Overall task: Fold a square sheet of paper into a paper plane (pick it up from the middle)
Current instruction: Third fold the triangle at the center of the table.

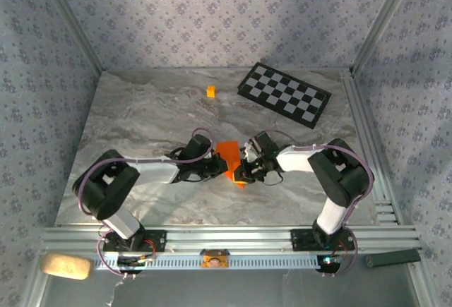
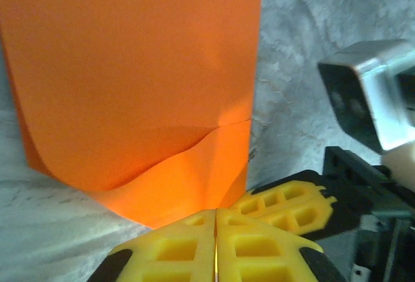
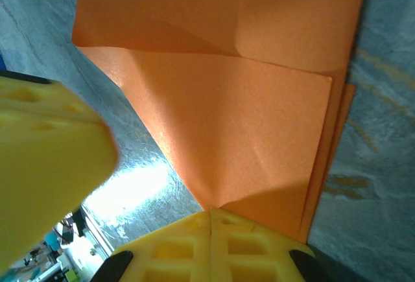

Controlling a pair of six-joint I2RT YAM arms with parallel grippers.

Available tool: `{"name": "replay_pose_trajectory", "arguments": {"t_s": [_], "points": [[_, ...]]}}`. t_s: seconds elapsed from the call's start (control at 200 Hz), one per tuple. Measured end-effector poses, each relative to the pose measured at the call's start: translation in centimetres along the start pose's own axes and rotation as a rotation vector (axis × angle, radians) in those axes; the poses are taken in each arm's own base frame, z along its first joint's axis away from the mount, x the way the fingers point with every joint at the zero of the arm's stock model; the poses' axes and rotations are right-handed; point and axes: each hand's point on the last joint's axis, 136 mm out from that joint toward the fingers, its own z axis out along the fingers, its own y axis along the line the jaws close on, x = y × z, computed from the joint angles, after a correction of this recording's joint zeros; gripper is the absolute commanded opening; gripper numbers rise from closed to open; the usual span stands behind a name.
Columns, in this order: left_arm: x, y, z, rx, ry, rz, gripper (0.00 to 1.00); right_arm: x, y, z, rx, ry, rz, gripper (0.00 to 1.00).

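Observation:
The square sheet of paper (image 1: 228,154) is bright orange and folded into layers, with a diagonal crease and a pointed lower end. It is held just above the marble table, mid-way between the arms. My left gripper (image 1: 220,171) is shut on its left side; in the left wrist view the paper (image 2: 130,68) rises straight from the closed yellow tips (image 2: 215,216). My right gripper (image 1: 245,169) is shut on the opposite side, its tips (image 3: 210,214) pinching the layered paper (image 3: 246,120). Each wrist view also catches the other gripper's yellow fingers (image 2: 285,207) close by. The paper plane is still being folded from this sheet.
A black-and-white checkered board (image 1: 284,94) lies at the back right. A tiny orange-yellow cube (image 1: 210,91) sits at the back centre. Metal rails (image 1: 226,238) run along the near edge, and patterned walls close in the table on three sides.

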Motion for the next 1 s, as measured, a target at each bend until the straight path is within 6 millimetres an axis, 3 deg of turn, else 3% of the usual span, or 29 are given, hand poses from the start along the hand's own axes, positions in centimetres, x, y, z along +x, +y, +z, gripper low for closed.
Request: {"name": "replay_pose_trajectory", "arguments": {"t_s": [0.245,0.495,0.685,1.0], "points": [[0.5,0.9,1.9,-0.03,0.04,-0.001,0.06,-0.1,-0.1,-0.1,0.0,-0.002,0.003,0.0],[-0.2,1.3,1.8,-0.042,0.025,0.003,0.05,-0.1,-0.1,-0.1,-0.004,-0.005,0.0,0.0],[-2.8,2.6,0.8,-0.049,-0.015,-0.021,0.06,-0.2,-0.2,-0.1,-0.009,-0.012,-0.005,0.0],[-4.9,4.1,-0.5,-0.069,-0.051,-0.036,0.07,-0.4,-0.2,-0.1,-0.015,-0.022,-0.011,0.0]]}}
